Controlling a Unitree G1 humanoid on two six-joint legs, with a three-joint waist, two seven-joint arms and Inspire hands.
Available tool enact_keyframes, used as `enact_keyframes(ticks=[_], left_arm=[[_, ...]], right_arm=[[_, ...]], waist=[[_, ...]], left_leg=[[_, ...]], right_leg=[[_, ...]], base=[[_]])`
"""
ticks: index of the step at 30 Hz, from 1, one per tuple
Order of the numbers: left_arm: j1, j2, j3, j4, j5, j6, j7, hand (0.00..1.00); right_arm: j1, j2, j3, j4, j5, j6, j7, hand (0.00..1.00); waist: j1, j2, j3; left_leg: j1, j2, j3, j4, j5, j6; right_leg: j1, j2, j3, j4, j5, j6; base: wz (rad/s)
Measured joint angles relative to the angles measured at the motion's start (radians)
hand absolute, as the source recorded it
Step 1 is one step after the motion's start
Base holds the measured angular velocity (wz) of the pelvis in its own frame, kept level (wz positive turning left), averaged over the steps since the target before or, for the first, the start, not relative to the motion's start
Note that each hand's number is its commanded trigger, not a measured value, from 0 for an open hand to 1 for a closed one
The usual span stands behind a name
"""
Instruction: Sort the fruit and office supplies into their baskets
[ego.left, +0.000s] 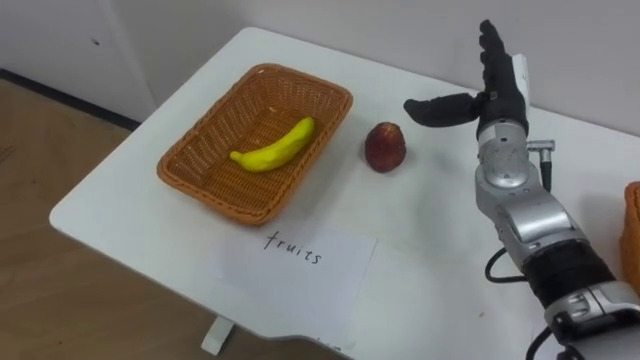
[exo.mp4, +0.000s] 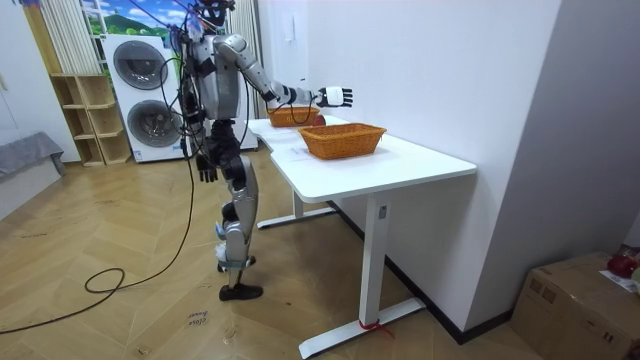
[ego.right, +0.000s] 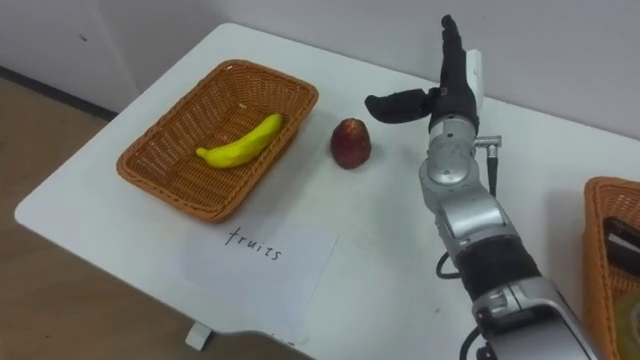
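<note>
One apple (ego.left: 385, 147) on table (ego.left: 430, 230), near but apart from right hand (ego.left: 497, 100) (fingers (ego.left: 489, 48) spread straight, released, grasping nothing).

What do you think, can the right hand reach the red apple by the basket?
Probably yes: the right hand hovers open just right of the apple, with nothing standing between them.
</note>
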Motion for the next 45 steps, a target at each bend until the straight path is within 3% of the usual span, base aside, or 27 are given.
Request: enact_keyframes(ticks=[3,14,22,36,45], left_arm=[[0.0,0.0,-0.014,0.0,0.0,0.0,0.002,0.0],[-0.004,0.003,-0.024,-0.003,-0.005,-0.015,0.003,0.0],[-0.004,0.02,-0.045,0.001,-0.042,-0.017,0.004,0.0],[-0.004,0.02,-0.053,0.002,-0.043,-0.017,0.006,0.0],[-0.004,0.02,-0.055,0.016,-0.043,-0.016,0.007,0.0]], right_arm=[[0.0,0.0,0.0,0.0,0.002,-0.001,0.0,0.0],[0.0,0.001,0.005,0.0,0.015,-0.003,0.012,0.0],[0.0,0.003,0.005,-0.003,0.048,-0.014,0.032,0.0],[0.0,0.01,0.018,-0.085,0.093,-0.026,0.036,0.0],[0.0,0.028,0.047,-0.087,0.09,-0.033,0.105,0.0]], waist=[[0.001,0.003,-0.0031],[0.0,0.001,-0.0031],[0.001,-0.017,0.0032],[0.005,-0.01,0.0018],[0.004,-0.009,0.0021]], left_leg=[[-0.014,0.0,0.0,0.001,0.001,-0.001],[-0.012,0.004,0.001,0.003,0.003,0.0],[-0.015,0.005,0.001,0.004,0.005,0.0],[-0.016,0.006,0.008,0.001,0.006,0.001],[-0.015,0.005,0.019,0.0,0.007,0.003]], right_leg=[[-0.014,0.0,0.0,0.002,0.0,0.0],[-0.017,-0.003,-0.003,-0.001,0.0,0.0],[-0.016,-0.003,-0.002,0.0,0.0,0.0],[-0.024,-0.003,0.003,0.0,0.0,-0.001],[-0.029,-0.008,0.016,0.006,0.0,0.0]], base=[[0.0],[0.0],[0.0],[0.0],[-0.02]])
